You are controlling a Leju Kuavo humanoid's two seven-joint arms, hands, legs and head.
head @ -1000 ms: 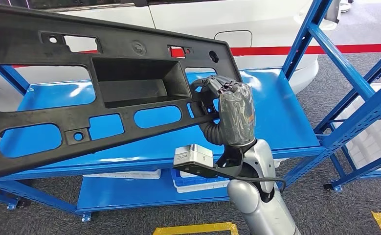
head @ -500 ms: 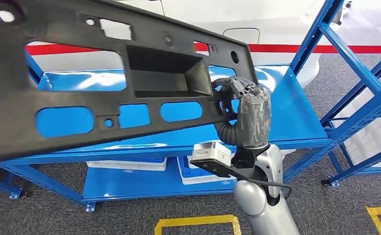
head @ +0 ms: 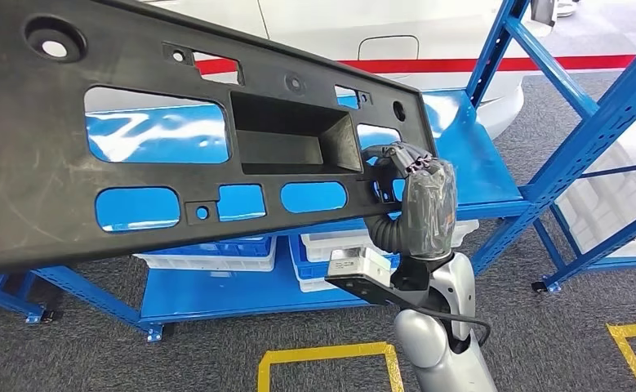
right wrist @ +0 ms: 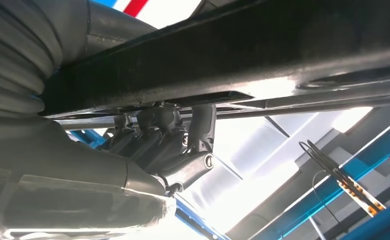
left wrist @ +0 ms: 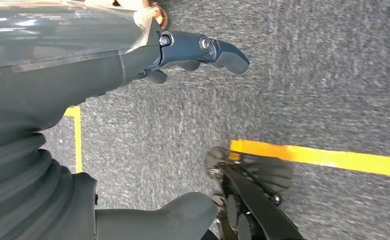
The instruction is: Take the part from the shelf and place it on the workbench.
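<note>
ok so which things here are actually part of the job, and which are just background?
Part of the job:
- black part, lifted clear of the shelf
- right hand, gripping the part's end
- blue shelf it came from

Just lying about:
- white bins on the lower level
- white car behind the shelf
- yellow floor tape

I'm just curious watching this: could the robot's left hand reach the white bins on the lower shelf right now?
Probably not. The left hand hangs over the carpet, away from the shelf, and the big black part gripped by the right hand stretches across in front of the white bins.
</note>
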